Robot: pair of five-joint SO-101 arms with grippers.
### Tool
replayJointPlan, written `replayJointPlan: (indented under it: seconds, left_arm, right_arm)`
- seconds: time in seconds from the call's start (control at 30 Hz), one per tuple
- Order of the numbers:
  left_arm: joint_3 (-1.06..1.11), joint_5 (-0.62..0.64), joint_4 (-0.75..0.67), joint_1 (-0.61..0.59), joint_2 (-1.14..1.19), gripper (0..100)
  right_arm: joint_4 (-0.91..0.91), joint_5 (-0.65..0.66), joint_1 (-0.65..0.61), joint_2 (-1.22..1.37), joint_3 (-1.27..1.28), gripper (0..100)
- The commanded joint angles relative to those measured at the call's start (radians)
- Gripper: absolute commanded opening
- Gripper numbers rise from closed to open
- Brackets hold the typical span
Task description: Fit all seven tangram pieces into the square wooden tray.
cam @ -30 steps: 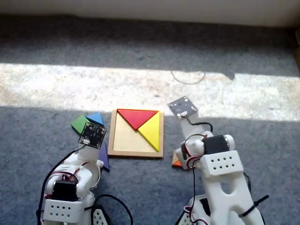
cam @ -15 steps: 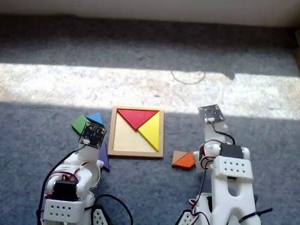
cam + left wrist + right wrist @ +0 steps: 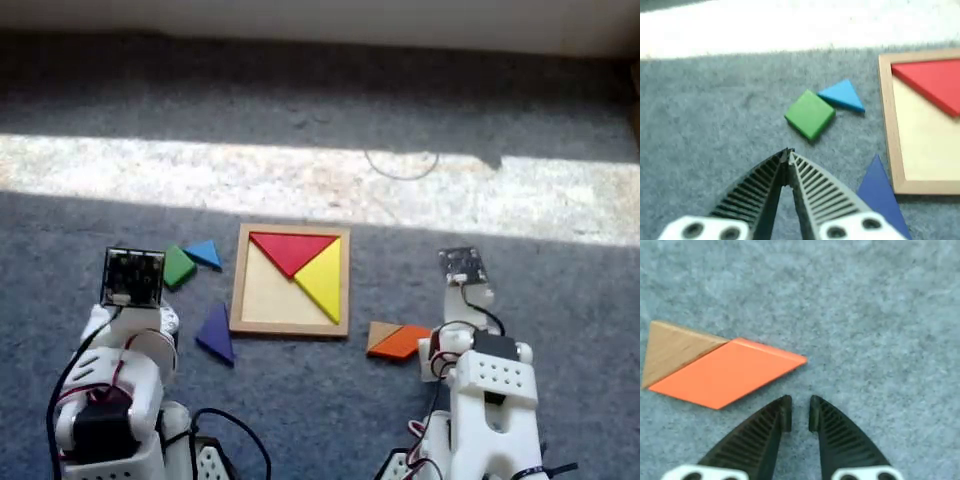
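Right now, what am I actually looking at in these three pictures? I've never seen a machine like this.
These are two small robot arms side by side on a grey carpet. The high picture looks down on both, the left arm and the right arm. The other two pictures come from a camera on each wrist, looking past that arm's own hand.

Between the arms lies a square wooden tray with a red triangle and a yellow triangle in it. Near the left arm lie a green square, a light blue triangle and a dark blue triangle. Near the right arm, an orange parallelogram touches a plain wooden triangle.

The left hand is shut. The right hand is slightly open, just short of the orange piece. Nothing is held.
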Motion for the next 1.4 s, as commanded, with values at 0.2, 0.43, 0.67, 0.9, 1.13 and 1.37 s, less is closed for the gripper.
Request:
replayJointPlan:
  seconds: [0.2,0.43,0.67,0.9,1.13,1.37]
  left_arm:
    - [-0.189,-0.287,-0.112,-0.062,-0.004,8]
    - [-0.374,-0.410,-0.103,-0.065,0.381,10]
    - [-0.604,-0.436,-0.026,-0.070,0.878,27]
    - [-0.736,-0.575,-0.077,-0.062,1.253,27]
    - [-0.848,-0.784,-0.175,0.021,1.538,27]
    - [-1.007,-0.680,-0.210,0.145,1.765,27]
  right_arm:
    - [-0.079,-0.003,0.033,-0.002,0.042,0.4]
    - [-0.107,-0.008,0.031,-0.002,0.054,0.4]
    - [-0.110,-0.008,0.031,-0.002,0.054,0.4]
    - [-0.111,-0.003,0.031,-0.002,0.054,0.4]
    - [-0.111,-0.003,0.031,-0.002,0.054,0.4]
    - [-0.136,-0.008,0.031,-0.002,0.054,0.4]
